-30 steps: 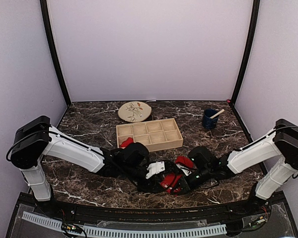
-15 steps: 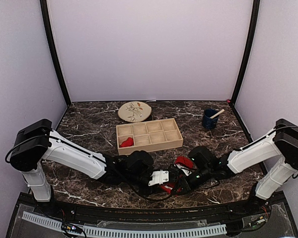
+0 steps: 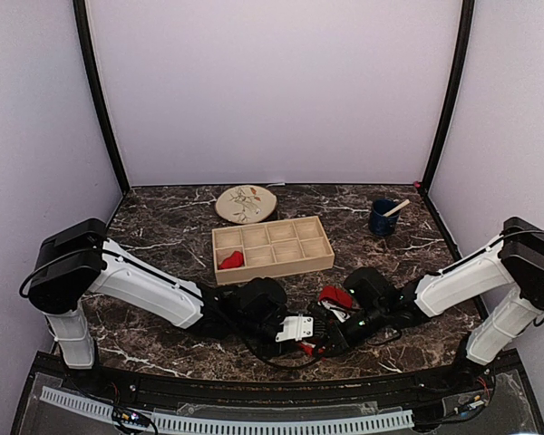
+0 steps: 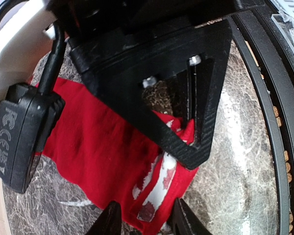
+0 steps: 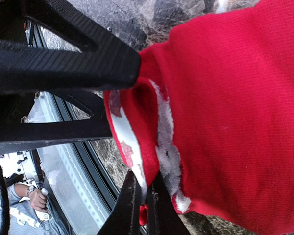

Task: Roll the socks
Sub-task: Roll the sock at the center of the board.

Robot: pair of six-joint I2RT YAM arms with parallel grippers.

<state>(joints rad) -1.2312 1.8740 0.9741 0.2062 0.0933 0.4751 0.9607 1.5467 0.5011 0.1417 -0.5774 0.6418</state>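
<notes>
From above, both grippers are crowded together at 5 o'clock of the wooden tray (image 3: 281,265). The flat sock (image 3: 337,295) is almost wholly hidden beneath them, with only a red fold showing, and the stance of neither gripper can be made out there. In the left wrist view the sock is seen spread on the marble table (image 4: 235,147). The left gripper (image 4: 144,223), cut off at 6 o'clock, is set astride the white-flecked hem with its fingers part-way apart, not clamped. In the right wrist view the right gripper (image 5: 143,208) is nearly closed, the hem pinched between its fingers. The other sock (image 3: 232,260), a red lump, is seen only from above, in the tray's 7 o'clock corner compartment.
</notes>
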